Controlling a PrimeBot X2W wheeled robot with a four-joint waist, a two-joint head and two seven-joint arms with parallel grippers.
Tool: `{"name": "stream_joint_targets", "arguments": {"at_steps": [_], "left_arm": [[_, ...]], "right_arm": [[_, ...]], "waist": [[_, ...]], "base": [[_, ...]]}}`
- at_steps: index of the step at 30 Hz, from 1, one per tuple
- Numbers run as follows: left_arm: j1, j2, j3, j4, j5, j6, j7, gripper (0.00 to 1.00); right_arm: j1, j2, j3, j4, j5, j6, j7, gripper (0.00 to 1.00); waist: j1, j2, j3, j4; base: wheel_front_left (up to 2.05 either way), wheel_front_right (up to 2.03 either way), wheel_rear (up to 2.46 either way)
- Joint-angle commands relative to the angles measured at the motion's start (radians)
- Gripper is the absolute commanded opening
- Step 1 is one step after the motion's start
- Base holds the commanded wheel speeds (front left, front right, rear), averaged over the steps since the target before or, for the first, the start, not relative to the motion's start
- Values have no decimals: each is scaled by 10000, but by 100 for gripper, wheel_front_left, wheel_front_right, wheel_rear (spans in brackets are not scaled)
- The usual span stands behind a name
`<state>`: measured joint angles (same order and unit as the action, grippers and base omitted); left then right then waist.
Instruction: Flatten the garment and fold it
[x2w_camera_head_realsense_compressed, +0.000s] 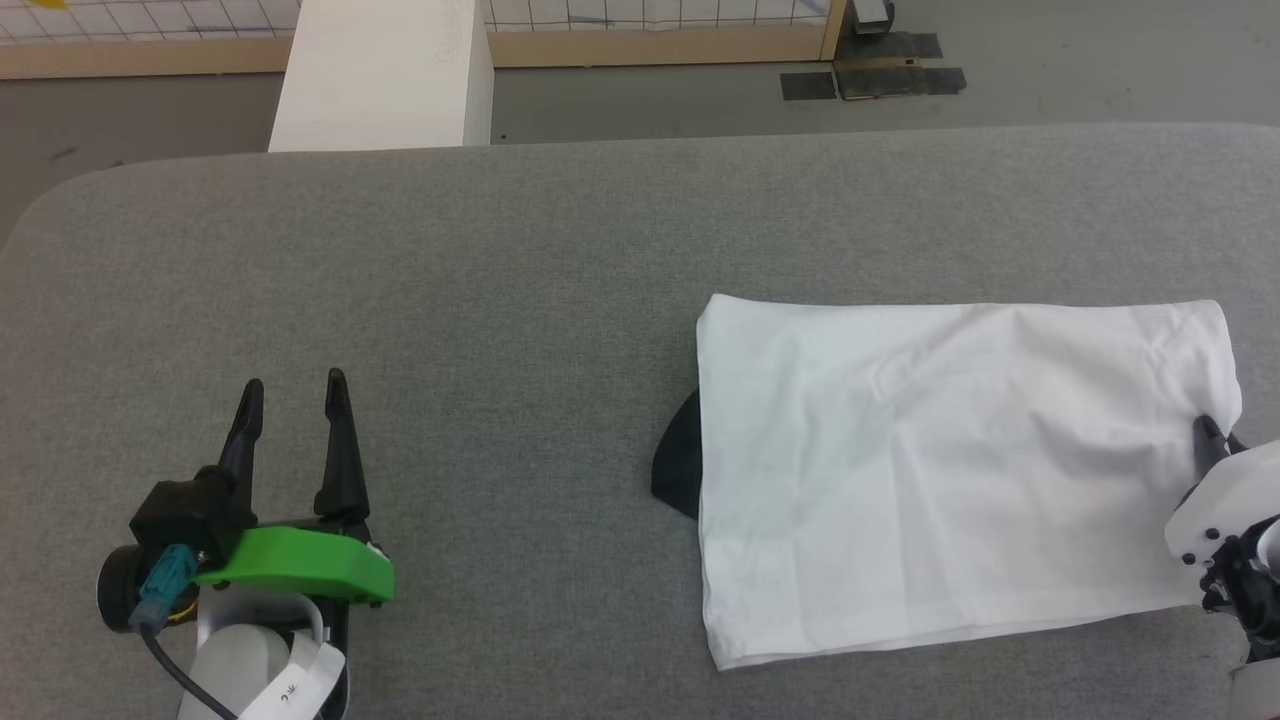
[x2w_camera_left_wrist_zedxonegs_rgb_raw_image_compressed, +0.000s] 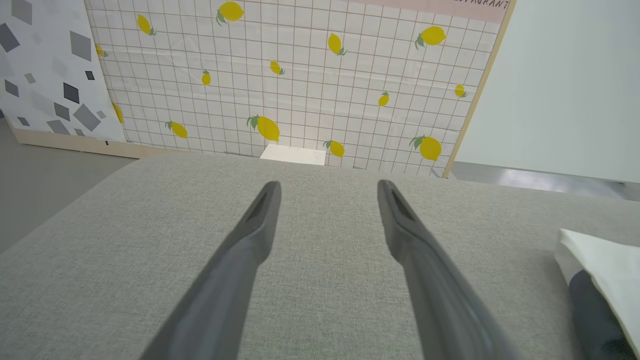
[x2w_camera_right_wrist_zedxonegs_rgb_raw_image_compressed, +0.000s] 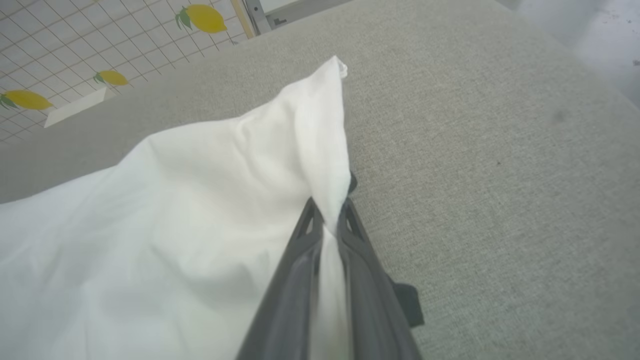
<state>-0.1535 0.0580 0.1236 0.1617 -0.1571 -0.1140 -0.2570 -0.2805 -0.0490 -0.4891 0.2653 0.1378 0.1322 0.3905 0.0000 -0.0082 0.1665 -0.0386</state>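
Soft white T-shirt garment (x2w_camera_head_realsense_compressed: 950, 470) lies folded flat on the grey fabric-covered tabletop (x2w_camera_head_realsense_compressed: 500, 250), in the right half of the head view, from mid-height down. Its long axis runs left-right across the frame, short edges at left and right. A black part of it pokes out from under the left edge, pointing left. Creases are shallow.

At the right edge of the head frame the right gripper (x2w_camera_head_realsense_compressed: 1210, 432) is clamped on the garment's right edge. In the right wrist view its dark fingers (x2w_camera_right_wrist_zedxonegs_rgb_raw_image_compressed: 360, 255) are closed with white cloth pinched between them, and the cloth peaks toward a corner at upper centre.

At lower left the left gripper (x2w_camera_head_realsense_compressed: 293, 382) has its fingers spread wide, holding nothing, over bare tabletop and well apart from the garment. The left wrist view has a garment corner at its lower right edge, and a lemon-print grid backdrop (x2w_camera_left_wrist_zedxonegs_rgb_raw_image_compressed: 300, 75) across the top. A white block (x2w_camera_head_realsense_compressed: 385, 70) stands at the head view's upper left.
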Motion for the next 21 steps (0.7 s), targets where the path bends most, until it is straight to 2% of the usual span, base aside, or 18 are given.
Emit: {"name": "stream_joint_targets", "arguments": {"at_steps": [1, 7, 14, 17, 21], "left_arm": [[99, -53, -6, -35, 75, -60, -47, 100], [107, -64, -82, 45, 100, -76, -47, 100], [157, -70, -137, 94, 111, -94, -47, 100], [152, -72, -154, 93, 114, -100, -47, 100], [68, -74, -234, 101, 115, -109, -47, 100]], "right_arm": [[170, -13, 100, -354, -92, -15, 156, 0], [816, -13, 1307, -2281, -289, -15, 984, 0], [1452, -12, 4001, -4578, -377, -15, 2257, 0], [1424, -12, 5223, -4906, -394, -15, 2625, 0], [1127, -12, 6620, -4546, -440, -15, 2940, 0]], "waist": [[0, 79, -7, -9], [0, 79, -132, 49], [0, 79, -267, 167], [0, 79, -243, 206], [0, 79, -137, 320]], "base": [[0, 0, 0], [0, 0, 0], [0, 0, 0], [0, 0, 0], [0, 0, 0]]}}
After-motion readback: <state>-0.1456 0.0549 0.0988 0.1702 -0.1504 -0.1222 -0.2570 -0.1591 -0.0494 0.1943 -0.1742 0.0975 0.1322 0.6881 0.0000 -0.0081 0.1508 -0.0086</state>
